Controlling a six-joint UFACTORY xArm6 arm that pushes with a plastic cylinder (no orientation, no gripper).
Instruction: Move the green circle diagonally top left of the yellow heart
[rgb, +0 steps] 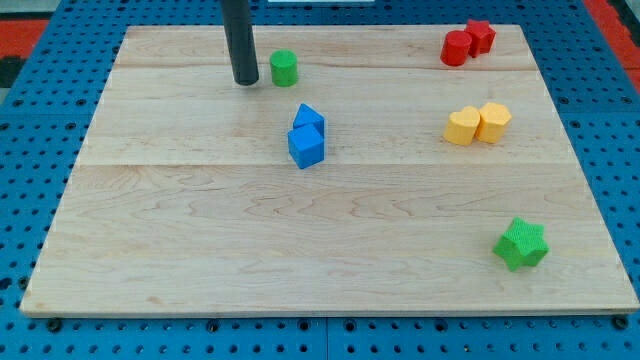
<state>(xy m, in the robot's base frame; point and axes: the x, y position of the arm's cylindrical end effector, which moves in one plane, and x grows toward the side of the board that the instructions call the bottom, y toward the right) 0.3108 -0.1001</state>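
Rod end first: there is no pincer on this arm, so no open or closed state applies — only my tip (245, 82), planted on the bench (200, 230) in the upper left of the frame. Just to its right, close but apparently not touching, stands the green circle (284, 68), a short upright cylinder near the top edge of the wooden board.

Below and to the right of that, toward the middle of the frame, two blue blocks (308, 135) sit pressed together, one behind the other; their exact shapes are hard to make out. Farther right, at mid height, the yellow heart (461, 127) touches a second yellow block (493, 121) on its right side. In the upper right corner two red blocks (467, 42) huddle together — one rounded, one star-like. A green star (521, 244) lies alone in the lower right, well apart from everything else.
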